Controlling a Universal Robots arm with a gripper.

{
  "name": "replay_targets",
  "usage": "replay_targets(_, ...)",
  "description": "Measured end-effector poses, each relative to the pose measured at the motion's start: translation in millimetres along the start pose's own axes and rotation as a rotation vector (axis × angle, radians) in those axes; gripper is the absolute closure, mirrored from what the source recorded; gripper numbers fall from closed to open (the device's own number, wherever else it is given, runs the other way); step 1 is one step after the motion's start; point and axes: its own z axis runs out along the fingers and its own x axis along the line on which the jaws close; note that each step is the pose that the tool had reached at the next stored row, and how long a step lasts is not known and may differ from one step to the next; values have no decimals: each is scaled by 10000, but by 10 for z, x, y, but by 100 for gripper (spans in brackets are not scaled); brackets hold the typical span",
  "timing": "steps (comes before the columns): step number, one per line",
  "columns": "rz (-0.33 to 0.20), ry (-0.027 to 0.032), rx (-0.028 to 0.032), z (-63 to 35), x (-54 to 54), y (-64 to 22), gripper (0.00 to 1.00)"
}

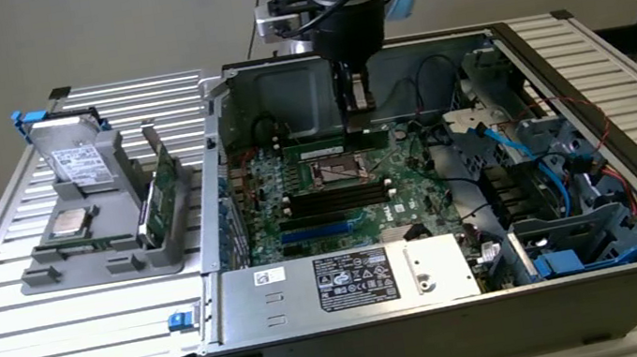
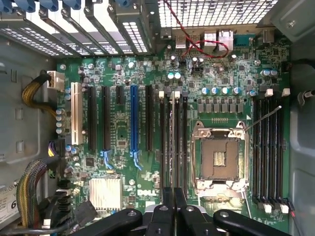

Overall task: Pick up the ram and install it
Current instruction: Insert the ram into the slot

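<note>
Slatted metal table [image 1: 10,314] carries open computer case [image 1: 443,335], grey parts rack [image 1: 104,264].

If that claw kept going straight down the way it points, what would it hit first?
Probably the ram slots on the motherboard beside the CPU socket. The shut gripper points down right over them, holding the ram.

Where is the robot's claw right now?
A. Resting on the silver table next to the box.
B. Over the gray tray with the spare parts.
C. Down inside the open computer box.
C: the gripper hangs inside the open computer case, holding the ram above the motherboard, well away from the gray tray.
</note>
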Motion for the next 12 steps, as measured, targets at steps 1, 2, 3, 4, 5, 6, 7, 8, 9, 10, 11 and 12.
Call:
replay_targets(1, 1, 2, -1, 12, 1, 0, 88)
replay_targets(2, -1, 2, -3, 26, 1, -1, 88)
replay_targets(3, -1, 3, -6, 42, 2, -2, 88)
replay_targets(4, -2, 3, -11, 58, 1, -4, 88)
replay_targets(5, -3, 2, -18, 76, 1, -7, 88)
replay_targets(6, -3, 2, -27, 96, 0, -9, 88)
replay_targets(7, -3, 3, -34, 114, 0, -11, 88)
replay_targets(8, -4, 4, -41, 131, -1, -13, 88)
replay_targets(9, -4, 4, -49, 149, -2, -14, 88)
replay_targets(10, -5, 3, -59, 164, -2, -16, 88)
replay_targets(11, -6, 3, -69, 178, -1, -17, 88)
replay_targets(12, -6, 4, -77, 194, -1, -17, 88)
